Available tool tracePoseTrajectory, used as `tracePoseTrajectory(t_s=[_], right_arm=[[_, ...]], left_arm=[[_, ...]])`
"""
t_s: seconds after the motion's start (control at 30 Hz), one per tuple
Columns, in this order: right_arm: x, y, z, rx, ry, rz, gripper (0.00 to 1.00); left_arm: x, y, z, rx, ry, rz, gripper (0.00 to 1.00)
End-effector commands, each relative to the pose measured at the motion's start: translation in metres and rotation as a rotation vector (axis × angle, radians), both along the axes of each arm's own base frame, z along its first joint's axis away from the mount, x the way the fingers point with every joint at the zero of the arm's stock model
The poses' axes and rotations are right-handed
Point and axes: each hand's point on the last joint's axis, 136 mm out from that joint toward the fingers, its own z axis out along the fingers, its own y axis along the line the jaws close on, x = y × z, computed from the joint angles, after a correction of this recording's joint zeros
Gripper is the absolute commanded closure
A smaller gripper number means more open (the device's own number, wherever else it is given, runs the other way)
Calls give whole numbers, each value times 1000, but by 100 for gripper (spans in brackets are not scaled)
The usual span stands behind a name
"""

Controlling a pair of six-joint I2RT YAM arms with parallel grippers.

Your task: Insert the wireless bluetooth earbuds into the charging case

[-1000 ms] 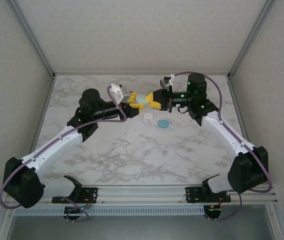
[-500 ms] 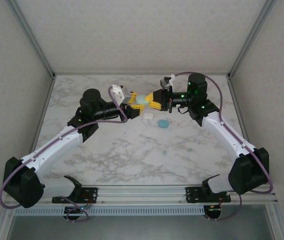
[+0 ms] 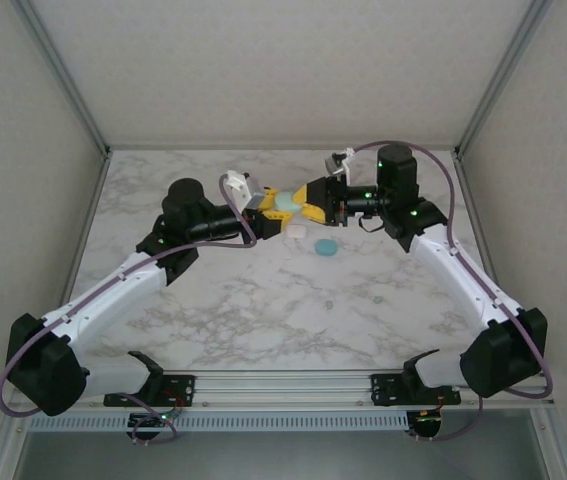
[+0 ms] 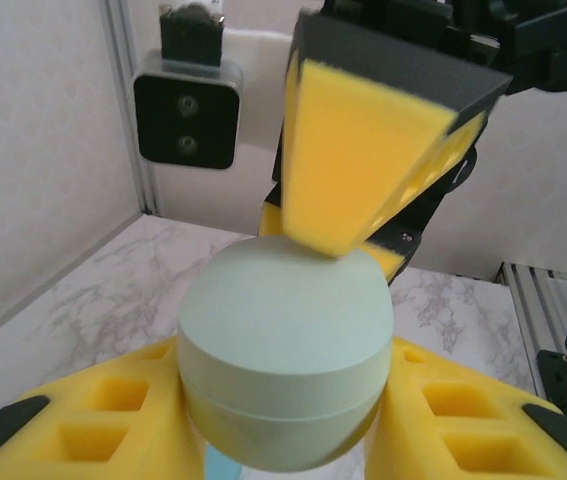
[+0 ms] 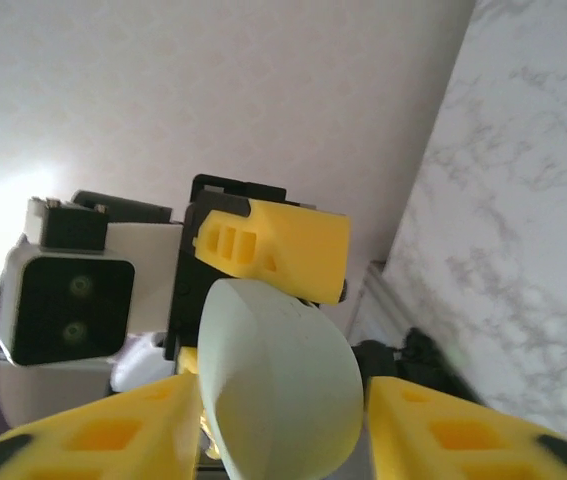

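A pale green charging case (image 3: 284, 203) hangs above the back of the table, where both grippers meet. My left gripper (image 3: 274, 207) is shut on it: the round case (image 4: 285, 360), a seam around its middle, sits squeezed between the two yellow pads. My right gripper (image 3: 300, 204) straddles the same case (image 5: 273, 380) with its jaws open, and a gap shows beside one pad. One right finger (image 4: 363, 150) rests over the case's top. Two tiny earbuds (image 3: 329, 304) (image 3: 378, 298) lie on the marble nearer the front.
A white case (image 3: 296, 230) and a light blue case (image 3: 326, 246) lie on the marble table (image 3: 213, 310) just below the grippers. Metal frame posts and pale walls close in the back and both sides.
My right gripper's jaws have opened off the pale green case. Both grippers and the case have shifted slightly to the right.
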Motion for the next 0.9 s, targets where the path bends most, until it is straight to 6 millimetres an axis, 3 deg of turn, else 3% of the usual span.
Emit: tracePoseTrajectory(t_s=[0.0, 0.17, 0.47, 0.67, 0.87], right_arm=[[-3, -16, 4, -124, -175, -80, 45], [-1, -38, -3, -270, -390, -178, 39], [-23, -24, -6, -304, -510, -46, 33], [-15, -29, -10, -354, -516, -105, 33], [6, -40, -12, -413, -483, -241, 34]], left_arm=[[-8, -5, 7, -38, 4, -38, 75], [-10, -8, 6, -68, 29, -39, 75], [-11, -17, 5, -86, 43, -40, 75], [-13, -19, 6, -85, 38, -51, 76], [-24, -20, 4, -40, 11, -104, 76]])
